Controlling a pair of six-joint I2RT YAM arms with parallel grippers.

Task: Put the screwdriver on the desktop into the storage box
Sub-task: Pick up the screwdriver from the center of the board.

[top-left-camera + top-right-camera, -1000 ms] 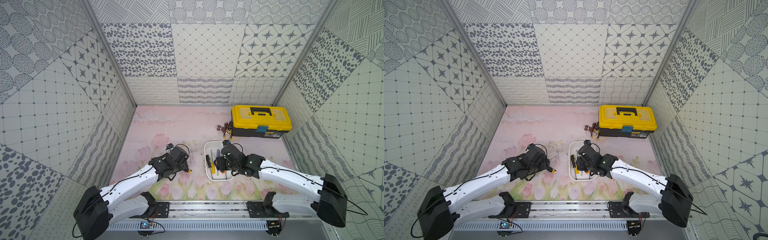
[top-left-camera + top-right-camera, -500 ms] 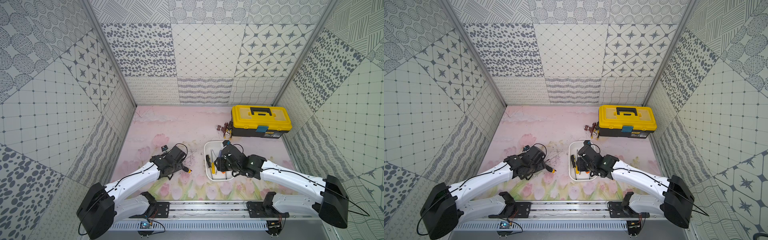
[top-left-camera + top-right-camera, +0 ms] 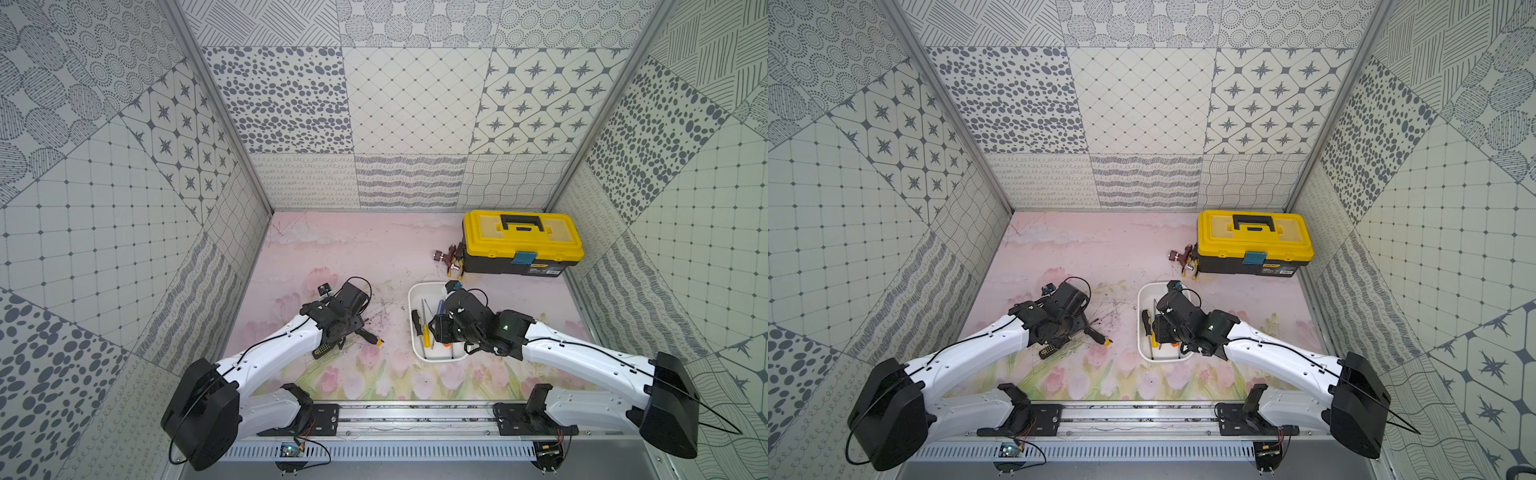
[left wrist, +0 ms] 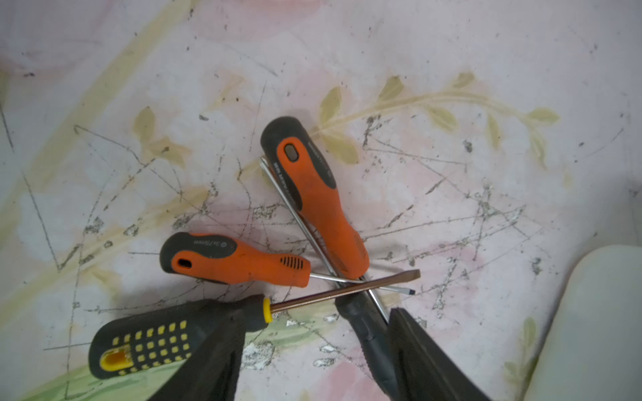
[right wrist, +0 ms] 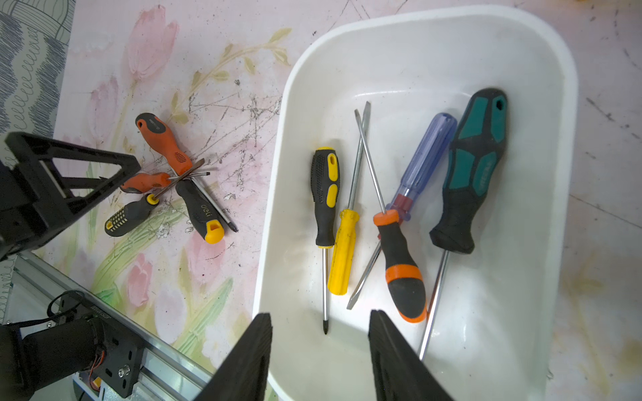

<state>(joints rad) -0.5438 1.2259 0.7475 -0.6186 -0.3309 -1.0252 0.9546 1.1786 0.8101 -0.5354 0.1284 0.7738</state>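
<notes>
Four drivers lay in a crossed heap on the desktop [image 4: 451, 69], just beside the storage box [image 5: 434, 52], and the left gripper [image 4: 321, 309] hung right over them with its jaws spread wide. The black Deli screwdriver [image 4: 364, 330] sat in the gap, close to one finger, but I could not see it pinched, so nothing was held. One finger [image 4: 215, 347] overlapped the dotted black-and-yellow screwdriver [image 4: 146, 343], whose rusty flat blade crossed the top of the pile. Above it were the small orange-handled screwdriver [image 4: 236, 260] and the large orange-handled screwdriver [image 4: 319, 194], shafts all meeting at one knot. Over at the box, the right gripper [image 5: 319, 314] hovered parted and empty above the tools lying inside, the teal-handled screwdriver [image 5: 476, 166] the bulkiest of them. As for handling, these looked like stiff, sturdy pieces that would neither bend nor break, with the weight likely sitting toward the handle. The rubbery grips looked like the place to bite, square across the fat middle. The steel shafts were thin, smooth and round, and a pinch there would probably slip or let the tool swing. The catch was the tangle, because pulling the Deli handle up would likely drag the rusty blade and the neighbouring shafts along or roll them, so a slow, straight lift seemed wise.
</notes>
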